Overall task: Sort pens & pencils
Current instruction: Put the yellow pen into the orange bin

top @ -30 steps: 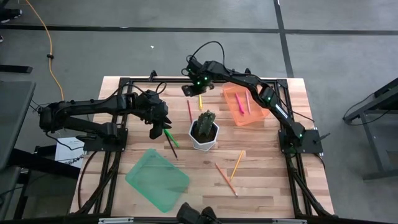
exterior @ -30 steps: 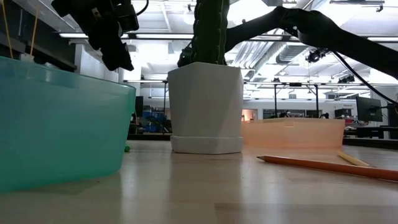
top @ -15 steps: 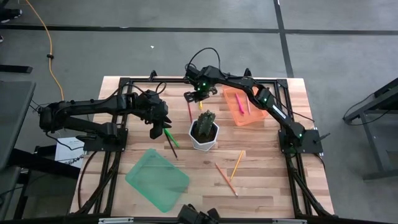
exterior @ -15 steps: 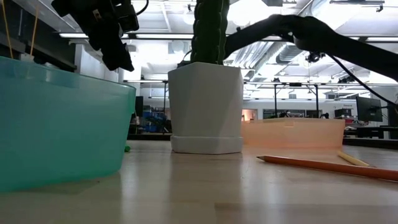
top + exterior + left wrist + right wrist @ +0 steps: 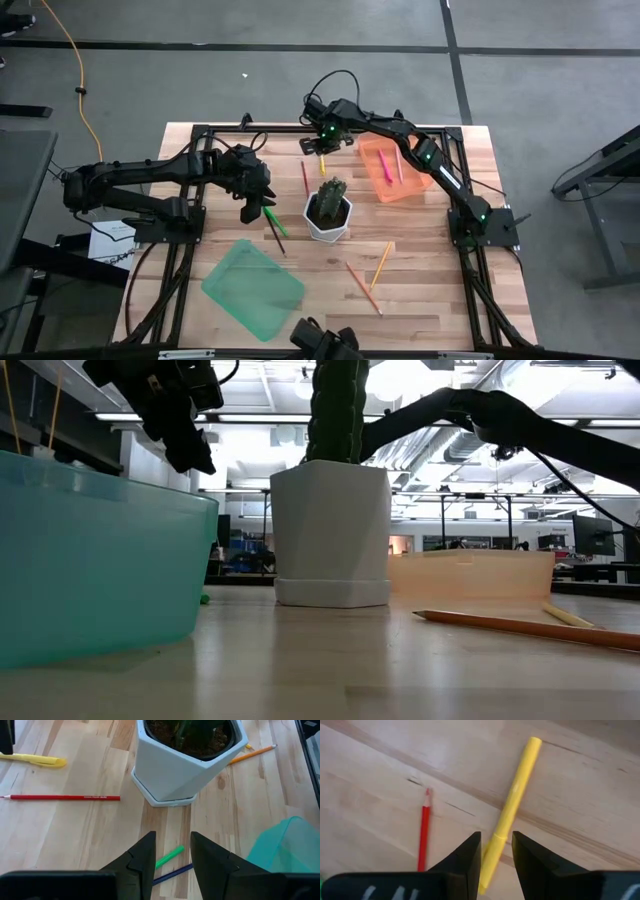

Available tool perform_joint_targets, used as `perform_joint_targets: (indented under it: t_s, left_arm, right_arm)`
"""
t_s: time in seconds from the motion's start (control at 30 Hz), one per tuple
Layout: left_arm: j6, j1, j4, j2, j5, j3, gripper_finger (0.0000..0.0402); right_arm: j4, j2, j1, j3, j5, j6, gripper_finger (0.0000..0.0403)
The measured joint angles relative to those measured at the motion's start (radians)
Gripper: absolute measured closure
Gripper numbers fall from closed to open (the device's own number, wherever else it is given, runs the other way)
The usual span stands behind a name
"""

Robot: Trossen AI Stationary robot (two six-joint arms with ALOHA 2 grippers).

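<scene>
done so far: the pink-red pen and what looks like one more thin stick lie in the orange tray; the green tray looks empty from above
left to do: yellow pen, green pen, red pencil, dark pencil, and two orange pencils on the near part of the table
right gripper: over the far side of the table beyond the cactus pot, fingers a narrow gap apart, straddling the lower end of the yellow pen, nothing held
left gripper: waits left of the pot, fingers slightly apart and empty, above the green pen and dark pencil
step in hand: likely a grasp on the yellow pen, bound for the orange tray
wrist views add: the pens lined up between each gripper's fingers, which the high view hides under the arms
high view adds: both trays and every stray stick at once
low view adds: the pot, tray walls and two pencils lying flat on the table
</scene>
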Motion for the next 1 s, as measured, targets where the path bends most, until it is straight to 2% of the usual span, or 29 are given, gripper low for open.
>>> perform_joint_targets:
  t_s: [1.0]
  left_arm:
    - [0.027,0.000,-0.002,0.000,0.017,0.000,0.0293]
  right_arm:
    - [-0.030,0.015,-0.003,0.000,0.035,0.007,0.0302]
